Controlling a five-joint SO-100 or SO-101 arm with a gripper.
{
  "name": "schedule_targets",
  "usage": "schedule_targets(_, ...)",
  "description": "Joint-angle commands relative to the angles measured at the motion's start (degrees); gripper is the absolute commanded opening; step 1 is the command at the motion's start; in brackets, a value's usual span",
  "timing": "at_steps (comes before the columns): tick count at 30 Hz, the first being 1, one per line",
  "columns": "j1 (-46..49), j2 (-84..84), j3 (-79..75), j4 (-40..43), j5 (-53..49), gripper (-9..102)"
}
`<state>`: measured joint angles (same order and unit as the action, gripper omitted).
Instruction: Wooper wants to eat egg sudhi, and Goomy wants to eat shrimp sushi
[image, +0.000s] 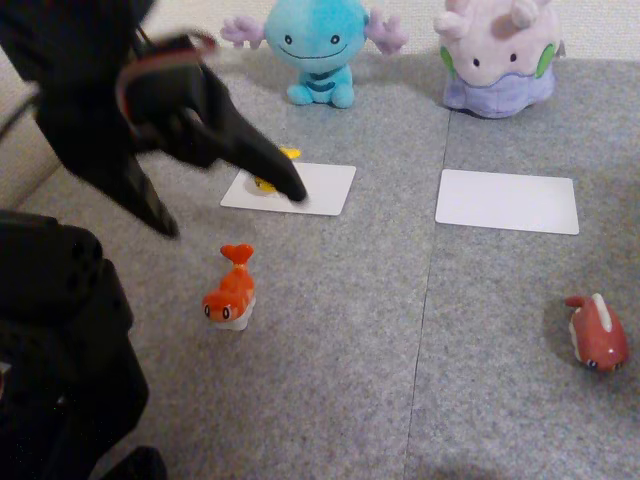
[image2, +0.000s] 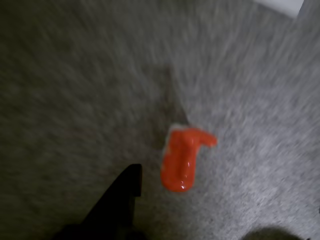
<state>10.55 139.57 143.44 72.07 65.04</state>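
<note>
In the other view, the big round light-blue Wooper plush (image: 318, 45) sits far centre and the pale pink-lilac Goomy plush (image: 497, 55) far right, each behind a white card (image: 300, 190) on the grey carpet. The black gripper (image: 230, 195) hangs at the left, fingers spread wide and holding nothing. One fingertip (image: 290, 188) covers part of the small yellow egg sudhi (image: 288, 153) on Wooper's card, while the orange shrimp sushi (image: 231, 291) lies nearer, below the gripper, and a dark-red toy (image: 598, 335) lies near right.

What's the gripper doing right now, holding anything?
Gripper: open and empty, fingers spread above the mat. The egg sudhi lies on the white card by Wooper; the shrimp sushi is ungrasped.
</note>
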Motion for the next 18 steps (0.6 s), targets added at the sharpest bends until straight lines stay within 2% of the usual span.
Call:
schedule_targets(1,6.06,1.23,2.72,-2.46,-4.75,41)
schedule_targets(4,9.40,1.23,6.33,-3.78,-9.76,41)
schedule_targets(8,10.20,1.23,8.79,-6.06,-11.25,41)
schedule_targets(14,5.54,1.23,9.05,-7.73,-8.00,41)
schedule_targets(18,-1.23,1.14,9.14,-8.53,-6.42,41)
